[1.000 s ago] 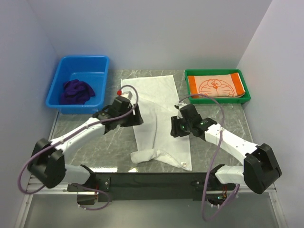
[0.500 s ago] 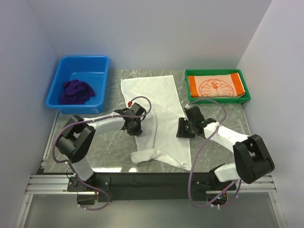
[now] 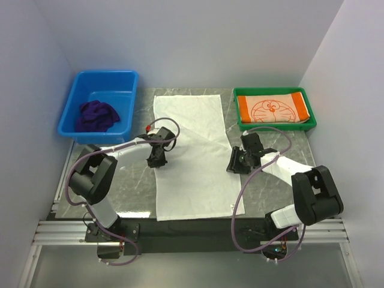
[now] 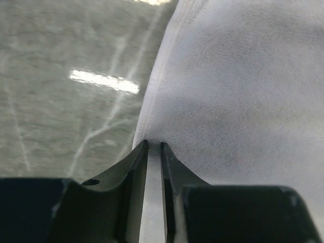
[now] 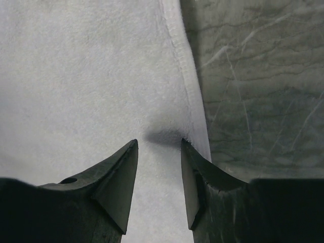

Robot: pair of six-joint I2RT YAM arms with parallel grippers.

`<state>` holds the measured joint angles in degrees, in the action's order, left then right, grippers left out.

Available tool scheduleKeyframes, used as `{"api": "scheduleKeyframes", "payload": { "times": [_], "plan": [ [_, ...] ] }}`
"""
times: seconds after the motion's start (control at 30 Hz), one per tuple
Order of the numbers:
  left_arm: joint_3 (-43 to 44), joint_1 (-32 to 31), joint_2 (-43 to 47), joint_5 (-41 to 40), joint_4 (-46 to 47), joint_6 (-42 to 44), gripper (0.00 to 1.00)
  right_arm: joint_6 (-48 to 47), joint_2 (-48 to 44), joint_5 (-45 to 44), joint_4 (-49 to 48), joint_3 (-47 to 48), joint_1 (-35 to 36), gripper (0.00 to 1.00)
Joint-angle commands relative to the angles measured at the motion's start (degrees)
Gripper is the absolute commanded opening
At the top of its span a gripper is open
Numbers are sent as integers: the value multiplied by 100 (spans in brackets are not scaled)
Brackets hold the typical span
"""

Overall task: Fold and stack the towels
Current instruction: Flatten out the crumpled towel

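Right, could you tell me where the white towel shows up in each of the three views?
Top external: the white towel lies spread flat mid-table, between the two arms.
Left wrist: it fills the right side, its edge running down to the left gripper.
Right wrist: it fills the left side, hem on the right.
Shared landmark: the grey marble tabletop bordering the towel's edge.

The grey marbled bench [image 3: 120, 180] carried three things. A white towel [image 3: 192, 168] lay spread flat down its middle, its length running from the far edge to the near edge. A blue bin [image 3: 114, 96] stood at the far left corner and a green tray [image 3: 275, 90] at the far right, each just beside the towel's far end without touching it.
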<state>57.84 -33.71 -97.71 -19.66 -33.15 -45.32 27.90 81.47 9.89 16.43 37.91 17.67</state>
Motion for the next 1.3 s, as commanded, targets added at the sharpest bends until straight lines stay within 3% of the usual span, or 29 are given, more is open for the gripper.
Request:
{"api": "scheduleKeyframes", "payload": {
  "times": [0.0,0.17,0.37,0.4,0.53,0.77,0.93,1.27],
  "plan": [
    [-125,190,-116,-565,-684,76,25,40,193,-93,-157,-108,-71,47],
    [271,216,-65,-566,-790,146,30,-56,-42,-172,-201,-30,-71,47],
    [245,155,646,-240,-711,217,51,-320,-850,-294,175,120,253,47],
    [236,120,752,-214,-719,208,59,-355,-896,-321,255,164,298,47],
    [253,-205,1210,-56,-737,164,73,-461,-914,-584,695,331,710,47],
    [-272,-724,1745,743,-580,-126,74,-58,-983,-1304,1608,297,1572,48],
    [-1073,-742,2072,903,-465,-530,75,382,-1160,-1903,1838,-29,1581,50],
    [-1618,-742,2002,1051,-509,-785,68,594,-914,-1764,1873,-231,1581,51]
  ]
}}
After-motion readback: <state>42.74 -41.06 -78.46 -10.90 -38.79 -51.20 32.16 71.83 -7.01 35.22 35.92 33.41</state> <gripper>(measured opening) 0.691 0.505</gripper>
